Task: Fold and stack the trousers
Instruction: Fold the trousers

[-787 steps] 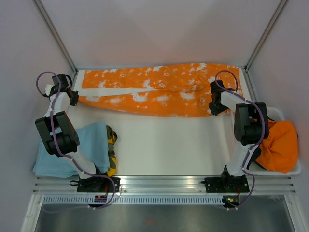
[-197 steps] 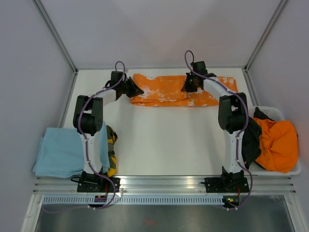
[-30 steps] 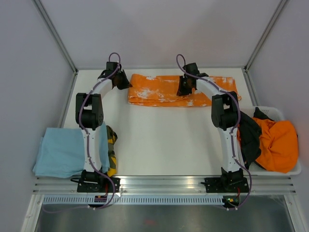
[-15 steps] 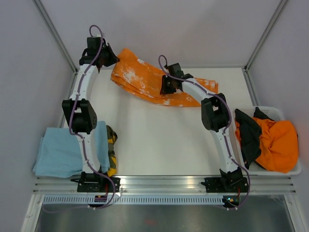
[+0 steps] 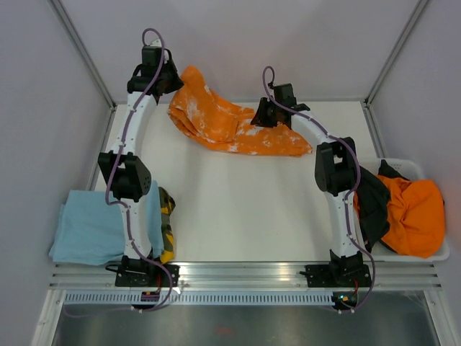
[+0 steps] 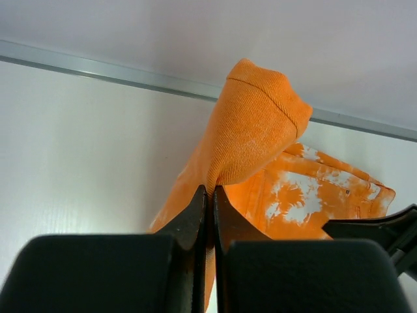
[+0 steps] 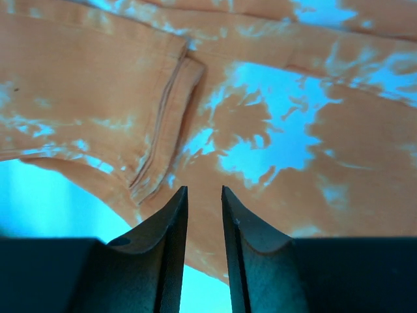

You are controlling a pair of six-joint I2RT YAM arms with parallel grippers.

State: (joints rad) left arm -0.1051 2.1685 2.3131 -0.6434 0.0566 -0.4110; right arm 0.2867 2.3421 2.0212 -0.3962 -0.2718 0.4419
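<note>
The trousers (image 5: 238,130), bright orange with white blotches, lie folded across the back of the table. Their left end is lifted off the table near the back wall. My left gripper (image 5: 170,79) is shut on that raised end, and in the left wrist view the fabric (image 6: 257,130) bunches up from between the closed jaws (image 6: 210,190). My right gripper (image 5: 261,117) hovers over the middle of the trousers. In the right wrist view its jaws (image 7: 204,192) stand narrowly apart with nothing between them, and the blotched cloth (image 7: 260,130) lies below.
A folded light blue cloth (image 5: 90,227) with a camouflage garment (image 5: 167,220) beside it lies at the front left. On the right, a white bin (image 5: 439,252) holds a plain orange garment (image 5: 414,216) and a black one (image 5: 371,205). The back wall is close behind the left gripper.
The left gripper lifted the trousers' left end up toward the back wall. The right gripper's jaws opened off the cloth and it drew back to the right.
</note>
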